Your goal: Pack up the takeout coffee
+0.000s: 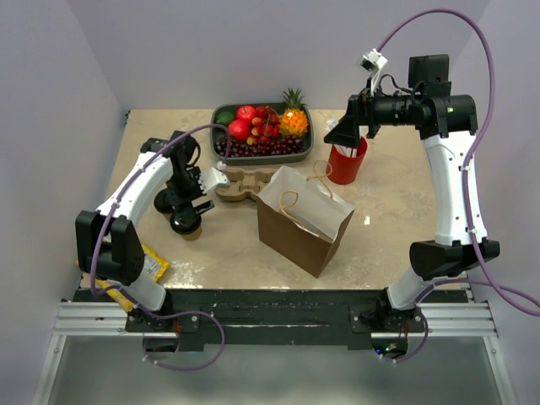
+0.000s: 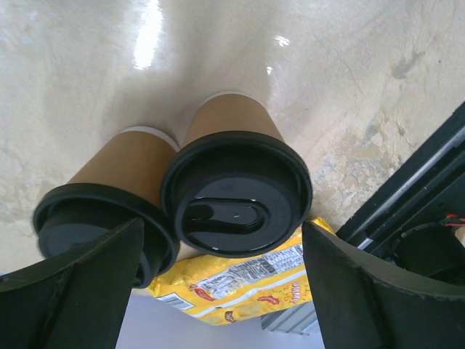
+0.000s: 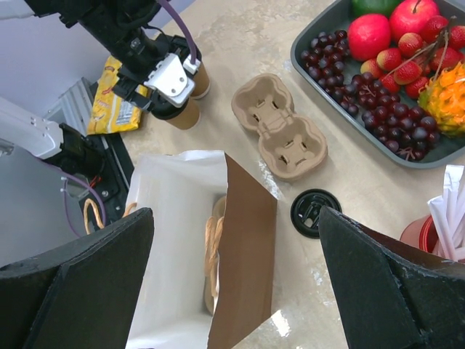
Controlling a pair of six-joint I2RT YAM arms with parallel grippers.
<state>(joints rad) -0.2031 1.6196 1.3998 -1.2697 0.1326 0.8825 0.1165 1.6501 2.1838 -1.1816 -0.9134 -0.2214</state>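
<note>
**Takeout coffee (image 1: pixel 187 223) straddled by wide left jaws; bag standing open for it**

From above, the takeout coffee is seen upright at the left of the table (image 1: pixel 396 194), close beside a second lidded cup (image 1: pixel 166 202). The left jaws hang directly over the pair, which is read as a grasp being set up. The cardboard carrier (image 1: pixel 245 182) lies just beyond the cups. The paper bag (image 1: pixel 304 221) stands between the two arms with its mouth open, and is judged to be where the coffee is meant to go. The right jaws are held high over the red cup of straws (image 1: pixel 347 162), apart from the bag, so the path to it is not blocked.

At the left wrist, the coffee's black lid (image 2: pixel 236 195) is centred between the jaws. They are spread wide with a gap on each side, so nothing is gripped yet. The second cup's lid is partly hidden behind one finger (image 2: pixel 73 291). Closing is therefore judged to need that finger to pass between the two cups, or the neighbour may be nudged. A yellow snack packet (image 2: pixel 240 280) lies past the lids, near the table's edge.

At the right wrist, the right jaws are seen wide and empty, looking down into the bag's white inside. Whether anything lies in it cannot be told. A loose black lid (image 3: pixel 316 213) rests on the table just beside the bag's brown wall. The coffee is seen beyond the bag, under the left jaws.
</note>
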